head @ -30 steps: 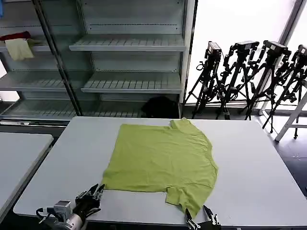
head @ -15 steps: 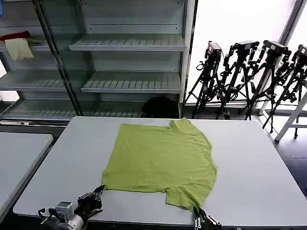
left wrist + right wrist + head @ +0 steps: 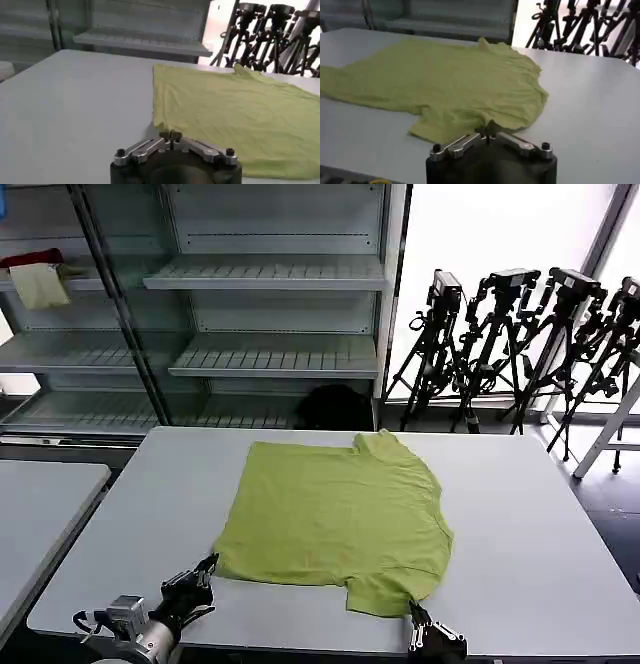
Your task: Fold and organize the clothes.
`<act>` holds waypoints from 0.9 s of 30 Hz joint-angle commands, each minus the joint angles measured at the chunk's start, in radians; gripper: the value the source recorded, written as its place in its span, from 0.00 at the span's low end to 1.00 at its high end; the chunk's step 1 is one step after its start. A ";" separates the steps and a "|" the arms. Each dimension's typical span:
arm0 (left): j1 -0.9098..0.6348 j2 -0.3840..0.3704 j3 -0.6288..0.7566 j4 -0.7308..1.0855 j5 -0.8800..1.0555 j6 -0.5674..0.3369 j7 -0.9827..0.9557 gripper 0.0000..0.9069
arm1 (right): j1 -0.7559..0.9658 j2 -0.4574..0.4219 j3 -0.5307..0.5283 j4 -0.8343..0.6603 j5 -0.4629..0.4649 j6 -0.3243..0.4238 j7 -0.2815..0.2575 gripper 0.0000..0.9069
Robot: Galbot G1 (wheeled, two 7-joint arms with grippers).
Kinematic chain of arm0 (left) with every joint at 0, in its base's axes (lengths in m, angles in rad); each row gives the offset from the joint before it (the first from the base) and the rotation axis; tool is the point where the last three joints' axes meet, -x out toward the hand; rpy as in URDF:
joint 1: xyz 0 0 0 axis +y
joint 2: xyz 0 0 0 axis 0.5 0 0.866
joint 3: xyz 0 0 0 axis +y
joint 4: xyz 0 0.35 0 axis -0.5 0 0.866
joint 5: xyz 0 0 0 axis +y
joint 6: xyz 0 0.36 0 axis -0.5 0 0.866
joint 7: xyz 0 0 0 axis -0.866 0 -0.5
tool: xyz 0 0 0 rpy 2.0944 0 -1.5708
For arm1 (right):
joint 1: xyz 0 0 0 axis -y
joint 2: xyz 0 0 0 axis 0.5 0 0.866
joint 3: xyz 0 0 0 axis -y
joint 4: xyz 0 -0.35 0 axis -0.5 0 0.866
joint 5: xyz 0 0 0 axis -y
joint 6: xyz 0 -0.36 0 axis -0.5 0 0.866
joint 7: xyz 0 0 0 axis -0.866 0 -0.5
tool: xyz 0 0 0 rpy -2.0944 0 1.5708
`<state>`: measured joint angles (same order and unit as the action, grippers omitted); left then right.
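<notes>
Presently, the white surface [image 3: 520, 524] fills the lower half of the head view, with metal shelving [image 3: 270, 279] across the upper left and a row of black camera tripods [image 3: 520, 344] at the upper right. The lime-green T-shirt [image 3: 335, 519] lies spread flat at the centre of the surface, plain face up, one sleeve toward the far edge and the other toward the near edge. The left gripper [image 3: 200, 579] sits at lower left, at the shirt's near-left hem corner; in the left wrist view its fingers [image 3: 171, 135] are pressed together with that corner between them. The right gripper [image 3: 418, 616] sits at lower centre-right, its fingers [image 3: 487, 136] clenched on the edge of the near sleeve.
</notes>
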<state>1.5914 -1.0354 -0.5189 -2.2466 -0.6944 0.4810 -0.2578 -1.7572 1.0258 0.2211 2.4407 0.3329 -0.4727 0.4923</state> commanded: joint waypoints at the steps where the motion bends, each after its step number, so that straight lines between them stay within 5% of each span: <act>1: -0.020 0.001 0.000 -0.014 -0.015 -0.009 -0.022 0.00 | 0.048 -0.002 0.020 0.011 0.011 -0.013 0.001 0.00; 17: -0.217 -0.050 0.066 0.046 -0.046 0.038 -0.192 0.00 | 0.286 -0.039 0.068 -0.065 0.080 -0.105 -0.025 0.00; 27: -0.246 -0.053 0.091 0.072 -0.027 0.047 -0.206 0.00 | 0.416 -0.058 0.052 -0.175 0.099 -0.095 -0.075 0.00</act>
<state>1.3942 -1.0806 -0.4482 -2.1946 -0.7270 0.5214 -0.4236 -1.4587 0.9746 0.2701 2.3359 0.4143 -0.5582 0.4398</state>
